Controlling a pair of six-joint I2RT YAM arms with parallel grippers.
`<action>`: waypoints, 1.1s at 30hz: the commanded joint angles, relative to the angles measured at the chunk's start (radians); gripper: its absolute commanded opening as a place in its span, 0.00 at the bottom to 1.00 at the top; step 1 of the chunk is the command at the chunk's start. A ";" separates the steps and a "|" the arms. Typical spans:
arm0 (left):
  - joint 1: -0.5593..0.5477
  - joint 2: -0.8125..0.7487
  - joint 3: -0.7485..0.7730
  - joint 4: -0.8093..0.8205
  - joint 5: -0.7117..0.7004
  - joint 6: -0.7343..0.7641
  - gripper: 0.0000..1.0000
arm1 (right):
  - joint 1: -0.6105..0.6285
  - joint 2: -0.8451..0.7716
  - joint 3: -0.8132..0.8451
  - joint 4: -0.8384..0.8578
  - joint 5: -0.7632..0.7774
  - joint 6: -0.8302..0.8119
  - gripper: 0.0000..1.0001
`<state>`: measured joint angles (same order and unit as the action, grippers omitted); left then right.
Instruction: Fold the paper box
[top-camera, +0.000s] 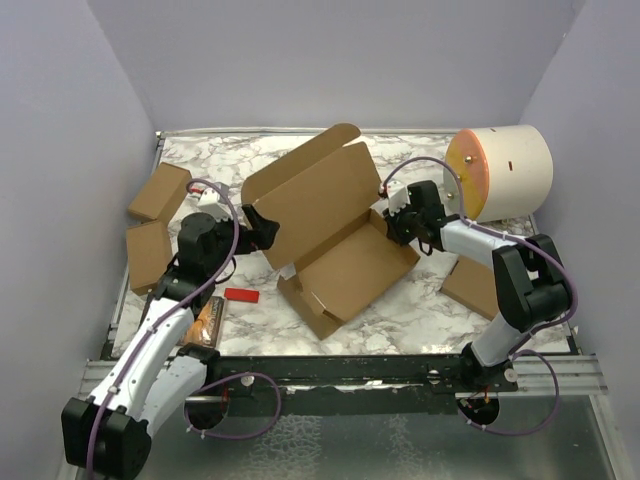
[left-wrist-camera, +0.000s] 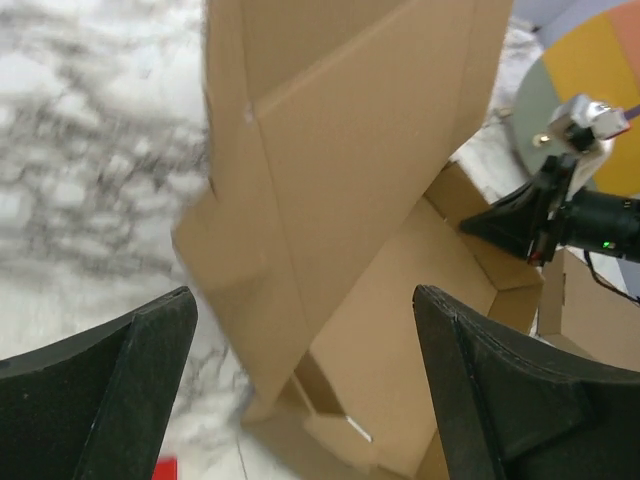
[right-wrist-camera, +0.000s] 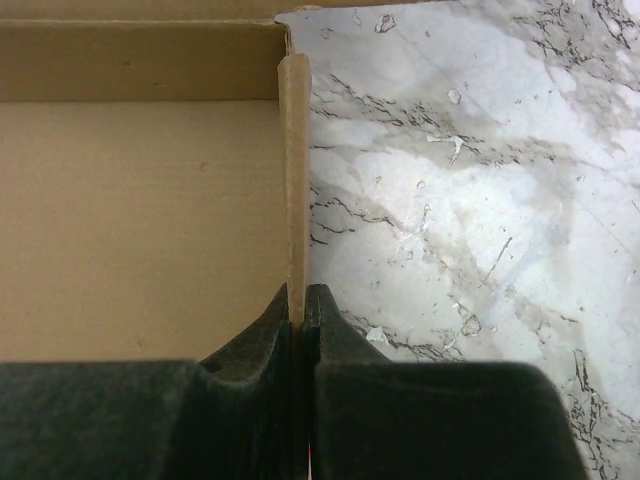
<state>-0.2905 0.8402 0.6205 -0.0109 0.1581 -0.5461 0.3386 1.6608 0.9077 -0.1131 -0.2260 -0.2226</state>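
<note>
Cardboard box (top-camera: 330, 235) sat mid-table (top-camera: 430, 300): tray flat, lid raised and tilted toward left arm.
- Thin upright side wall at tray's right edge was pinched by right gripper (right-wrist-camera: 302, 296), fingers pressed together on it. Likely purpose: keep wall standing and anchor tray while lid was worked.
- At lid's near side edge, left gripper (left-wrist-camera: 303, 292) was spread wide and gripped nothing; contact with lid unclear. Probably posted there to push or steady lid for closing.
- Small boxes (top-camera: 158, 192) and cylinder (top-camera: 505, 172) stood at table edges, well apart from work.
</note>
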 joint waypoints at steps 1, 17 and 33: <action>-0.004 -0.065 0.055 -0.351 -0.152 -0.071 0.97 | -0.005 -0.013 -0.002 0.054 0.022 0.029 0.01; -0.006 -0.256 -0.181 -0.399 0.131 -0.437 0.65 | 0.002 -0.114 0.009 0.113 0.167 -0.011 0.01; -0.094 0.086 -0.348 0.195 0.150 -0.494 0.68 | 0.106 -0.157 0.051 0.217 0.373 -0.236 0.01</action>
<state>-0.3466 0.8516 0.2947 -0.0418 0.3084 -1.0252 0.4206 1.5330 0.9321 0.0193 0.0677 -0.3969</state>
